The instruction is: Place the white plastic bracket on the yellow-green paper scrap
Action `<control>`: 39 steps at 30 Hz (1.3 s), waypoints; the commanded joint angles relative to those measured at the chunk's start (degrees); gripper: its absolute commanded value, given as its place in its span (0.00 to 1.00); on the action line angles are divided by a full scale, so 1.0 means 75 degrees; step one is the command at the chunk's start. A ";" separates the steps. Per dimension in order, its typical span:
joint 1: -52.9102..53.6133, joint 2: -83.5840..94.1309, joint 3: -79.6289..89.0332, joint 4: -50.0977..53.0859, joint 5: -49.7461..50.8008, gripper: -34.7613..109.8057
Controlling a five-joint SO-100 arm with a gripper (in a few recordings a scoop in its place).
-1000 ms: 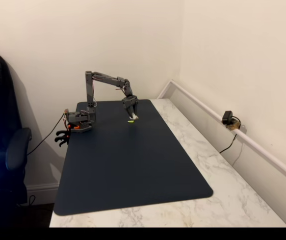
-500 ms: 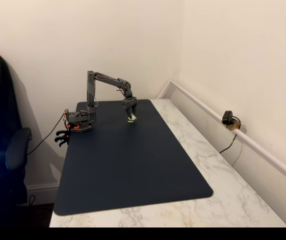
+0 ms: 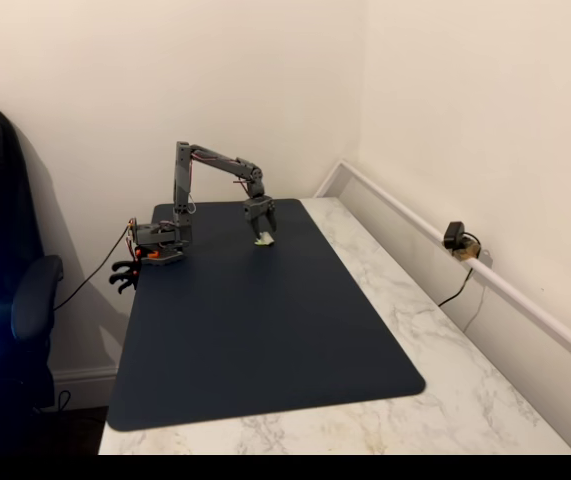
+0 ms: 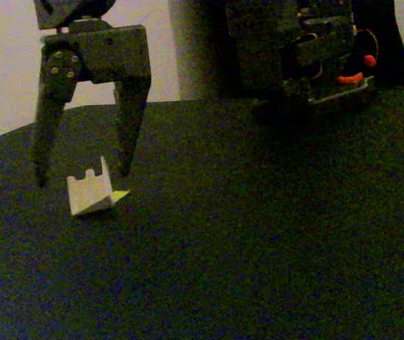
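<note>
bracket: the white plastic bracket (image 4: pixel 88 193), off-white and angular with a notched upper edge, tilted on the dark mat (image 4: pixel 258 248), far end of it in the wide fixed view (image 3: pixel 264 239)
scrap: the yellow-green paper scrap (image 4: pixel 119 196), flat sliver showing at the bracket's lower right edge, touching it

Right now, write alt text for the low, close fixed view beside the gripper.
A dark robot gripper hangs open over a white plastic bracket that sits on a dark mat, its fingers on either side of the bracket and not clearly touching it. A corner of yellow-green paper scrap peeks out at the bracket's lower right edge. The arm's base stands behind.
</note>
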 commanded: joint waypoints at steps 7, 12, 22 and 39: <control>-0.0539 0.3820 0.0316 0.0059 -0.0914 0.24; -0.1184 0.5355 0.1301 -0.0668 -0.2238 0.26; -0.1699 0.8824 0.5109 -0.1418 -0.3680 0.35; -0.1160 1.4437 0.7523 0.2098 -0.3773 0.33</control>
